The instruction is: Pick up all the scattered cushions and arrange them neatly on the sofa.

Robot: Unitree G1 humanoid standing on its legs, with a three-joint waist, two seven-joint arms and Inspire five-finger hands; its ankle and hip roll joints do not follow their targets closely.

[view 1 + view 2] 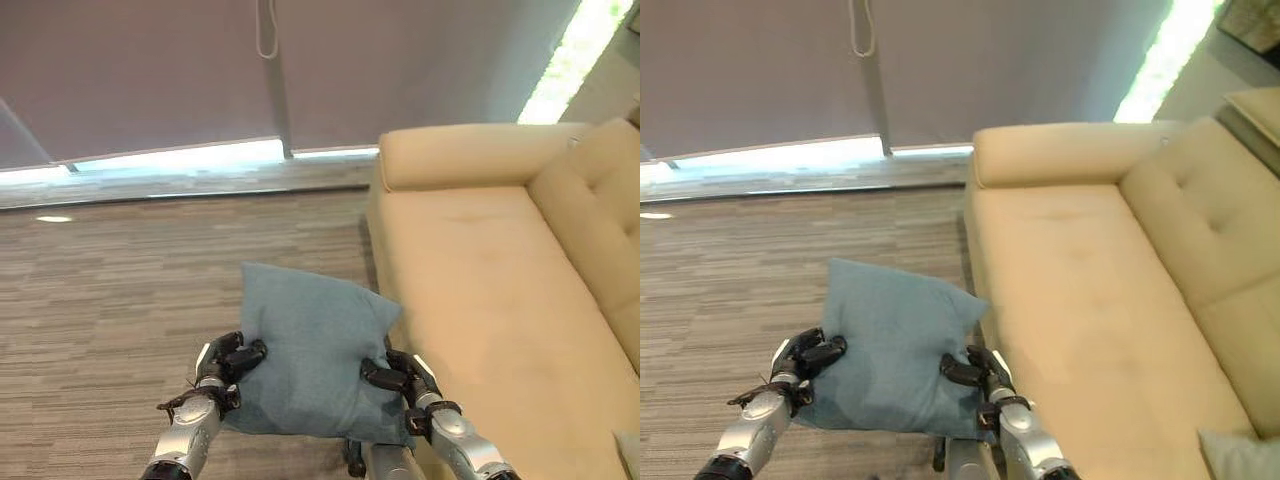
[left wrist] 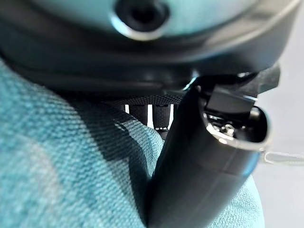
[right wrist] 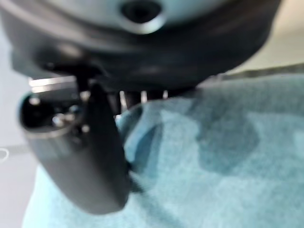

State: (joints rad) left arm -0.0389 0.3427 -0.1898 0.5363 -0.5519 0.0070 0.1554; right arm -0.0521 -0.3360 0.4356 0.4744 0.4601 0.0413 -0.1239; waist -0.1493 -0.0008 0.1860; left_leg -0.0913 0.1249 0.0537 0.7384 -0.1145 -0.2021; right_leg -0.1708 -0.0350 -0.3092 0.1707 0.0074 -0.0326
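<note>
Sofa (image 1: 480, 300): a long cream-yellow sofa, ahead of the right hand and off to its outer side. Its seat is bare along most of its length. It is the place where the cushions belong.
Floor (image 1: 120, 280): striped grey-brown carpet, below both hands and stretching away ahead of them towards a window wall with lowered blinds.
Blue cushion (image 1: 315, 350): a square teal fabric cushion, held up between the two hands, clear of the floor and just short of the sofa's near edge. Held by two opposite sides, it hangs flat and spread, probably so it can be set down squarely.
Second cushion (image 1: 1240, 455): a pale corner of one rests on the sofa seat, well out past the right hand's outer side.
Left hand (image 1: 228, 362): fingers and thumb closed on the blue cushion's left edge; the left wrist view shows its thumb (image 2: 204, 161) pressed into the cloth.
Right hand (image 1: 398, 375): gripping the opposite edge, thumb (image 3: 85, 156) dug into the fabric.
Likely step: carrying the blue cushion over to the sofa seat.
</note>
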